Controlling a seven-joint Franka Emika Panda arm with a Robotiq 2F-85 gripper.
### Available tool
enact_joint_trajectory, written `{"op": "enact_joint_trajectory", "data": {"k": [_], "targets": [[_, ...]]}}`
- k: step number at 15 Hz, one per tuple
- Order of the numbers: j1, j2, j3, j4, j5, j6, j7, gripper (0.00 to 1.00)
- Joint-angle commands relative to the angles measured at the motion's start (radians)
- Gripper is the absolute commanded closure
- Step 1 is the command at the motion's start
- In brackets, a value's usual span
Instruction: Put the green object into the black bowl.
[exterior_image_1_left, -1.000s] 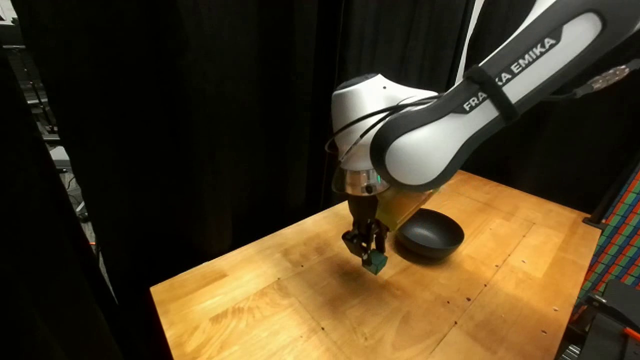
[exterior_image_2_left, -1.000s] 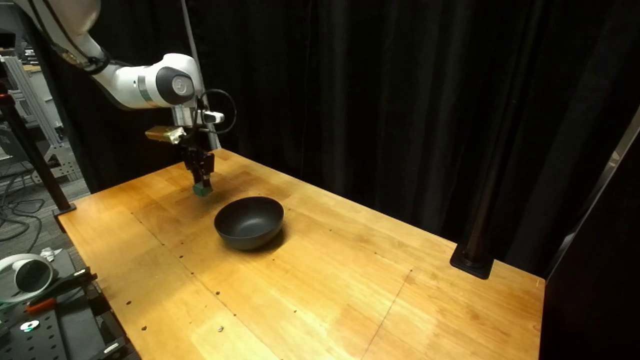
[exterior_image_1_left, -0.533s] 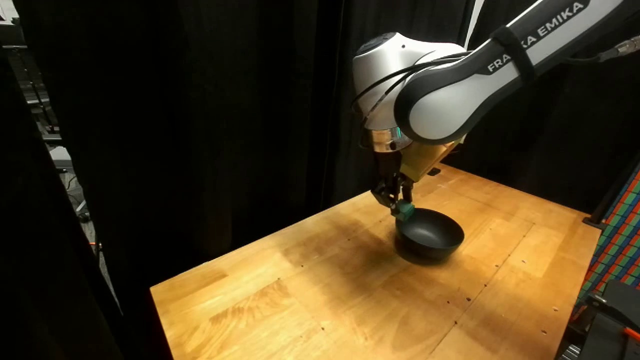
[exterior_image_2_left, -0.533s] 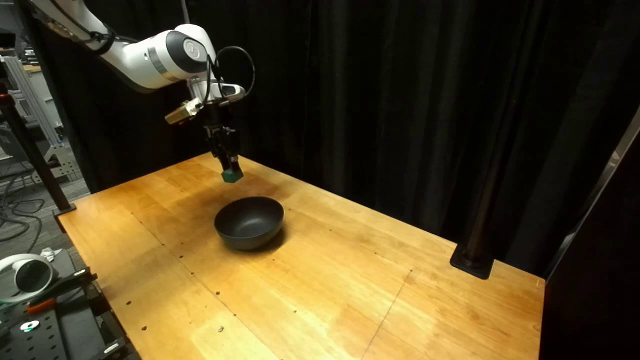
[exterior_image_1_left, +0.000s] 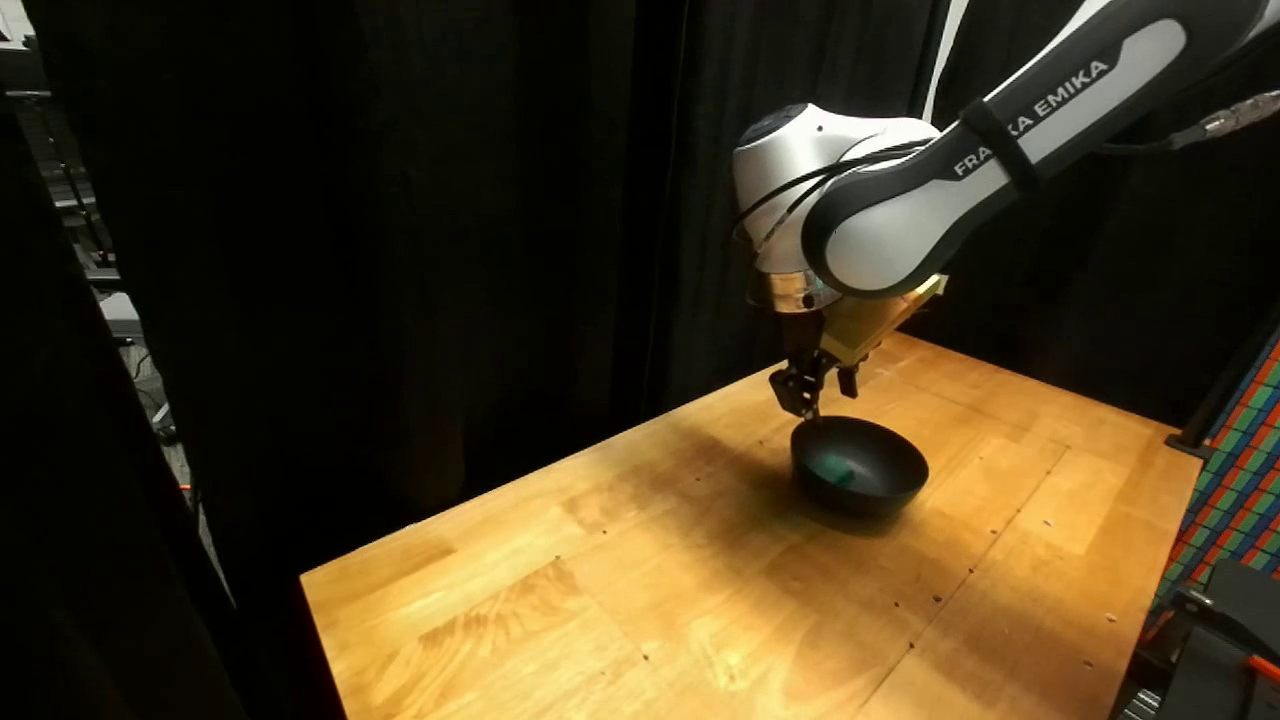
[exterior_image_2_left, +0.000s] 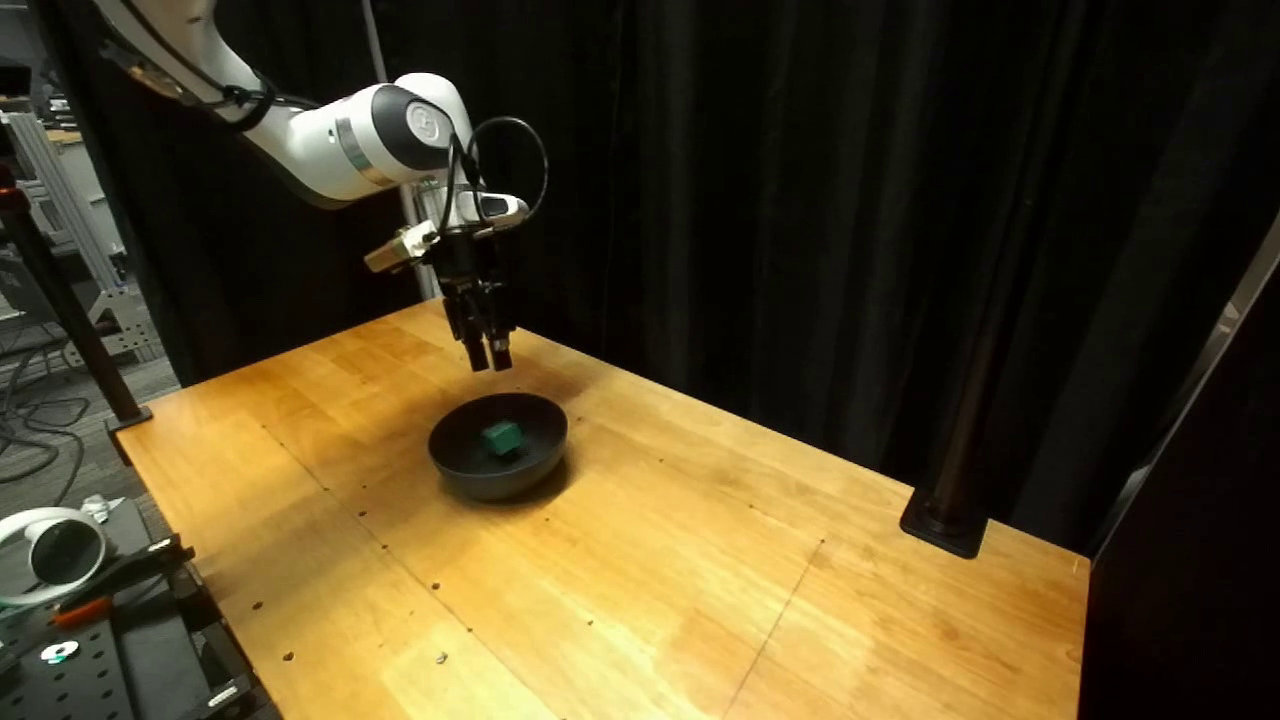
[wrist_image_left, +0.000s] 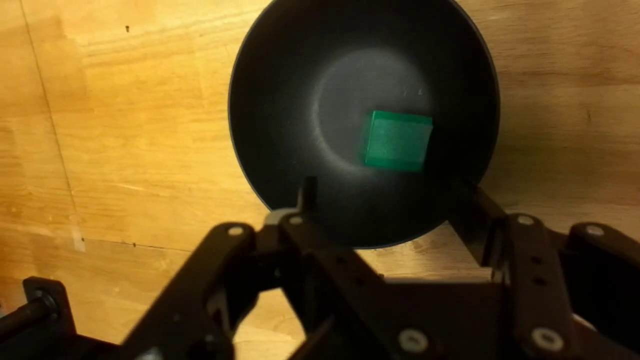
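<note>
The jaws are standing well parted, gripping nothing, and the gripper (exterior_image_2_left: 490, 362) is pointing down, its fingertips (wrist_image_left: 310, 192) hanging above the black bowl (wrist_image_left: 280, 125), near its rim and apart from it. Below them the green object (wrist_image_left: 398, 141) is lying inside the bowl, to one side of its centre. Over the gripper the wrist (exterior_image_1_left: 785, 195) is standing nearly upright; from there the forearm (exterior_image_1_left: 960, 205) is sloping upward, past the edge of both exterior views. Beneath, the wooden table (exterior_image_1_left: 600, 590) is bearing the bowl.
</note>
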Motion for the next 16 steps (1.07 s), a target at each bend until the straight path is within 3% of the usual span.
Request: {"op": "enact_joint_trajectory", "data": {"k": [1, 4, 11, 14, 15, 16], "targets": [[-0.027, -0.082, 0.009, -0.045, 0.017, 0.000, -0.030, 0.01], [-0.074, -0.204, 0.024, -0.124, 0.074, 0.029, -0.088, 0.00], [-0.219, -0.477, 0.029, -0.270, 0.440, 0.015, -0.410, 0.00], [-0.243, -0.552, 0.021, -0.320, 0.489, 0.010, -0.465, 0.00], [-0.241, -0.481, 0.028, -0.262, 0.450, 0.004, -0.424, 0.00], [-0.246, -0.504, 0.027, -0.279, 0.460, 0.004, -0.435, 0.00]]}}
